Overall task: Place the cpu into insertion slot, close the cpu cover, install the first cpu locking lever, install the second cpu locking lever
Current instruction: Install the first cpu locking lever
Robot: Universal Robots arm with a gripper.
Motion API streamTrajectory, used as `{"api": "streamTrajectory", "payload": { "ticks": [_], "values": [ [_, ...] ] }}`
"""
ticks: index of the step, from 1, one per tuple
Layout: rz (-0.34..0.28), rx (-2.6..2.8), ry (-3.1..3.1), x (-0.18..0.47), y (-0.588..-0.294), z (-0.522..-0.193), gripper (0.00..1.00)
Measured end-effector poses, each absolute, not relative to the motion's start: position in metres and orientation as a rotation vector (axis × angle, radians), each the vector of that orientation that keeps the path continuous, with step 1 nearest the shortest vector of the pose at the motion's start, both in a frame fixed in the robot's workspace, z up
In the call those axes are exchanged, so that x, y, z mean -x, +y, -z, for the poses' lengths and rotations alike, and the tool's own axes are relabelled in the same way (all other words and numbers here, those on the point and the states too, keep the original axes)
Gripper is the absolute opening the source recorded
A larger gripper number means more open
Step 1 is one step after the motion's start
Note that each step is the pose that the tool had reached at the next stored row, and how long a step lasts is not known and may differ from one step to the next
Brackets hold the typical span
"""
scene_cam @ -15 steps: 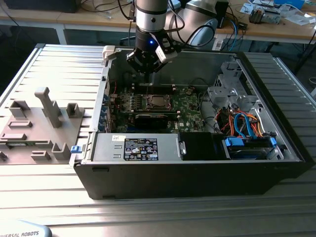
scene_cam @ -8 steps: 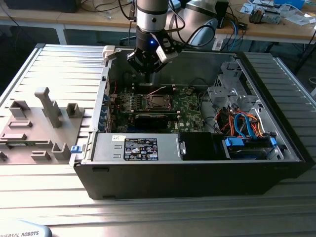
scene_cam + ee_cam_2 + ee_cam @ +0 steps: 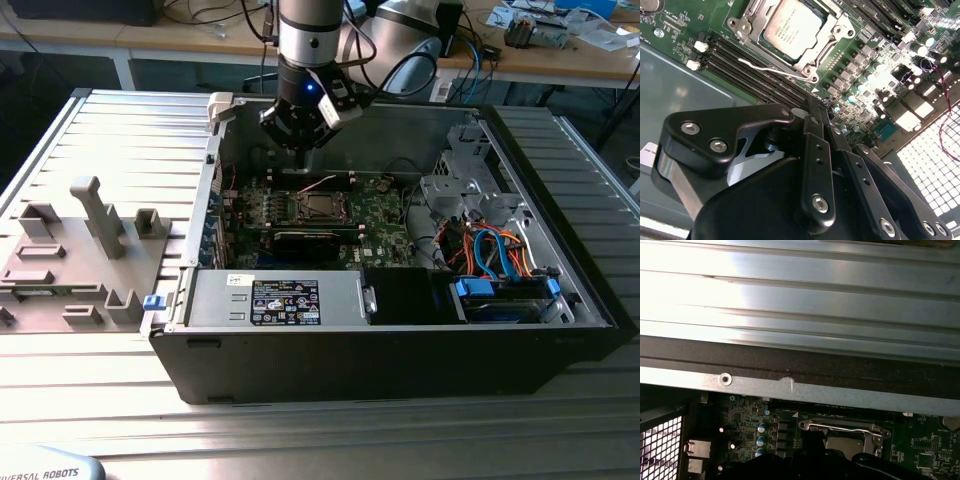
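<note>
1. Judging by how things lie, the first two steps are taken as done. In the second wrist view the cpu (image 3: 790, 27) is seen seated flat in its socket, and the cpu cover (image 3: 835, 31) is seen lying as a silvery frame around its edges, apparently down.
2. In the exterior view the insertion slot (image 3: 320, 208) is found near the middle of the green motherboard (image 3: 380, 235), inside the open computer case (image 3: 400, 360).
3. The lever work is judged to be the step in hand. A thin wire locking lever (image 3: 770, 69) is seen alongside the socket, between it and the long dark memory slots (image 3: 750, 65). The same kind of rod (image 3: 840, 427) is also seen along a socket edge in the first wrist view. Whether either is hooked under its catch cannot be told.
4. The gripper (image 3: 816, 106) is seen with its fingers drawn together and nothing held between them. In the exterior view it (image 3: 300, 148) is held above the board, just behind the socket towards the far wall of the case, and apart from the lever.
5. The work on the lever is judged to call for the following (an estimate, not an observation):
   - The closed tips must be set squarely on the thin rod, so that it is pushed rather than slipped off.
   - The rod must be pressed down and swung sideways under its catch.
   - The cover and the neighbouring board parts must be kept clear of the tips.
6. The chief risk is judged to be the springy wire skating off the tips onto the board.
</note>
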State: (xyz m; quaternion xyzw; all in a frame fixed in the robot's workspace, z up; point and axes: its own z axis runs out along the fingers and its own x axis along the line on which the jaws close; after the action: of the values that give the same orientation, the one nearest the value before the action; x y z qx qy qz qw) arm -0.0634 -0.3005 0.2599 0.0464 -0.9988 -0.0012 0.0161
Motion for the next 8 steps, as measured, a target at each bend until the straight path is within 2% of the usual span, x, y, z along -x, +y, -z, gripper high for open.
{"api": "streamTrajectory", "payload": {
  "ticks": [8],
  "values": [
    [0.003,-0.144,-3.106,0.0598,-0.3005,-0.2575,0.11]
  ]
}}
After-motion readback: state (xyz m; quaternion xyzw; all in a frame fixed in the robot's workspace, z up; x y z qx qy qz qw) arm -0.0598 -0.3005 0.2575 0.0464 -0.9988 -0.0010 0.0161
